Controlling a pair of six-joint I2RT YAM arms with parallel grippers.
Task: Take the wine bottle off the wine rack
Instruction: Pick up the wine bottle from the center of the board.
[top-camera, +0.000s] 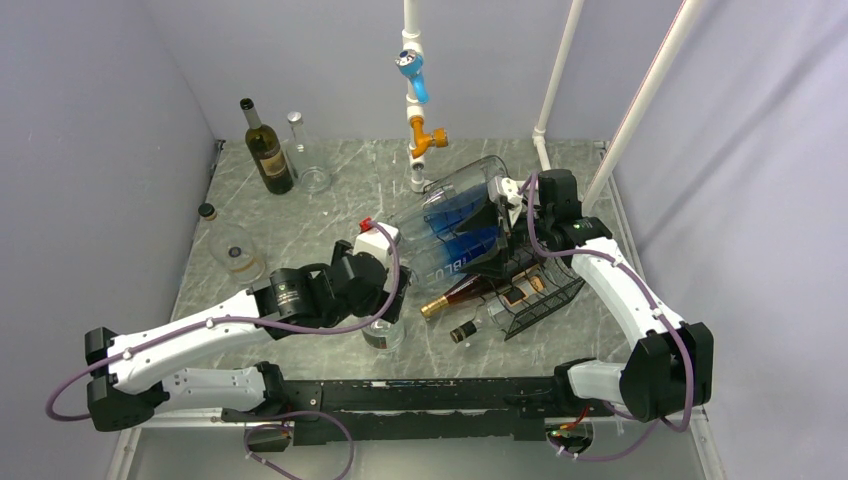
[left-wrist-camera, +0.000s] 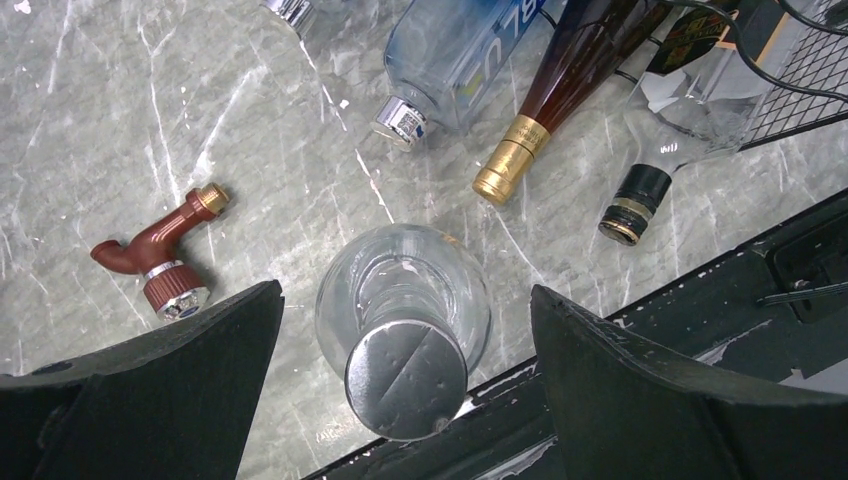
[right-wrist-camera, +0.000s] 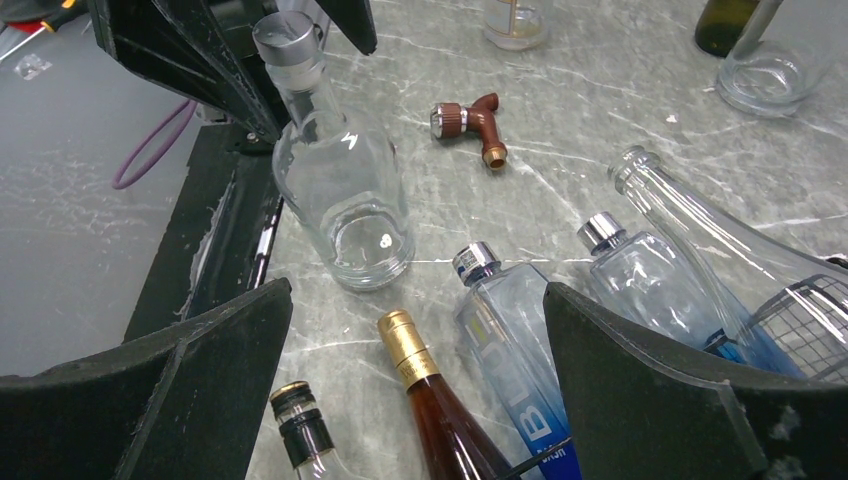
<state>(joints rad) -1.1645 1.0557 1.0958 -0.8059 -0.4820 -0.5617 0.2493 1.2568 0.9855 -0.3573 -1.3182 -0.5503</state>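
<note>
Nearest the arms, the left gripper (left-wrist-camera: 405, 300) hangs over a clear bottle (left-wrist-camera: 403, 335) that stands upright on the table (top-camera: 300, 230). Its two fingers are spread wide, one on each side of the silver cap, and they do not squeeze it. Just past that lie the necks of the other bottles. The wine bottle (left-wrist-camera: 555, 105) is the brown one with the gold top. Its body lies in the wine rack (top-camera: 555, 300) and its neck pokes out toward the arms, between a blue bottle (right-wrist-camera: 520, 370) and a black-capped bottle (left-wrist-camera: 632, 205). So the wine bottle is not off the rack yet, and I think the job is at the reaching step. Next, an open gripper needs to move to the gold neck, close on it, and pull it out along its length without bumping the bottles beside it. The right gripper (right-wrist-camera: 418, 290) is above the middle of the rack with its fingers wide apart and nothing between them. I cannot tell if it touches the rack. The left wrist view looks straight down on the silver cap and shows a brown tap (left-wrist-camera: 160, 262) lying near it. The right wrist view shows that same clear bottle from the side, so you can see it stands straight. Only the top view shows the whole rack, which seems tipped, and the far things: a dark green bottle (top-camera: 268, 150) and the white pipe frame (top-camera: 412, 20).
</note>
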